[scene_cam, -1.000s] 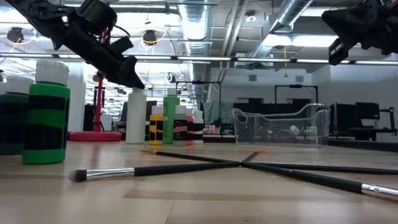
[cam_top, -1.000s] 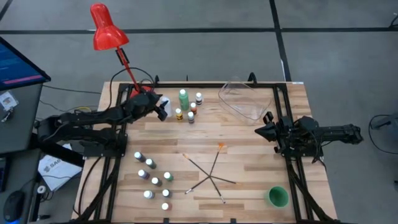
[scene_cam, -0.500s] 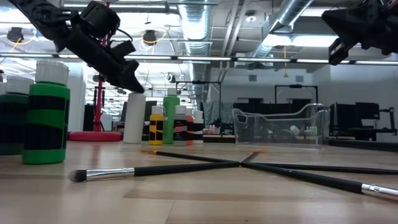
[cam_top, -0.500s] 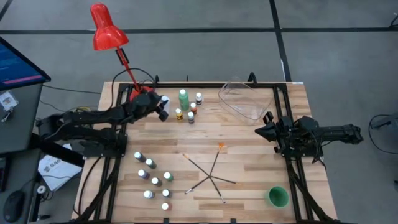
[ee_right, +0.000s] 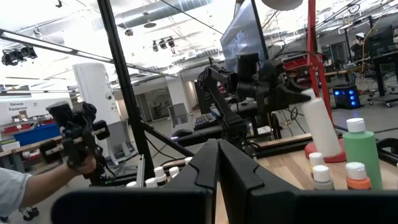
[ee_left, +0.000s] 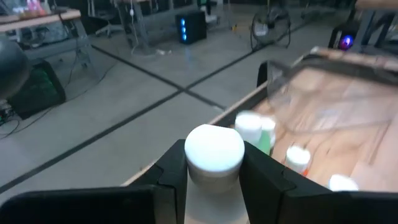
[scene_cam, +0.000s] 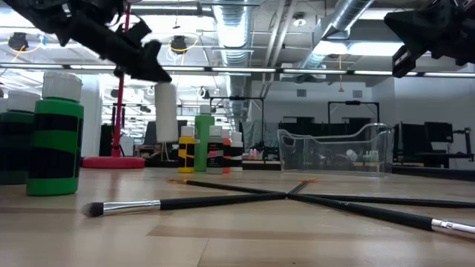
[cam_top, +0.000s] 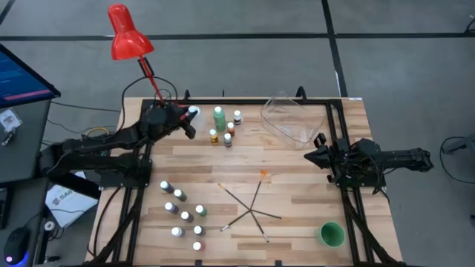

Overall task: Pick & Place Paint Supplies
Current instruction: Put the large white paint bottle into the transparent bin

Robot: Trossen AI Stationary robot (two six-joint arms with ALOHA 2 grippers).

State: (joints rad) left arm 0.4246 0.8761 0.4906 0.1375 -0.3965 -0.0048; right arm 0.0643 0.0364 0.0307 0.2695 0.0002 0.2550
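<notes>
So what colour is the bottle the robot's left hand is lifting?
White, cap too: the bottle hangs from the left hand, clearest in the low view.

The desk (cam_top: 297, 178) has a light wooden plank top edged by a black frame. A red lamp (cam_top: 125, 33) stands at its far left corner, shade leaning out over the grey floor. A clear plastic tub (cam_top: 293, 119) sits empty near the far right corner. A green cup (cam_top: 331, 234) stands upright at the near right corner. A monitor (cam_top: 22, 78) shows at the left beyond the desk.
</notes>
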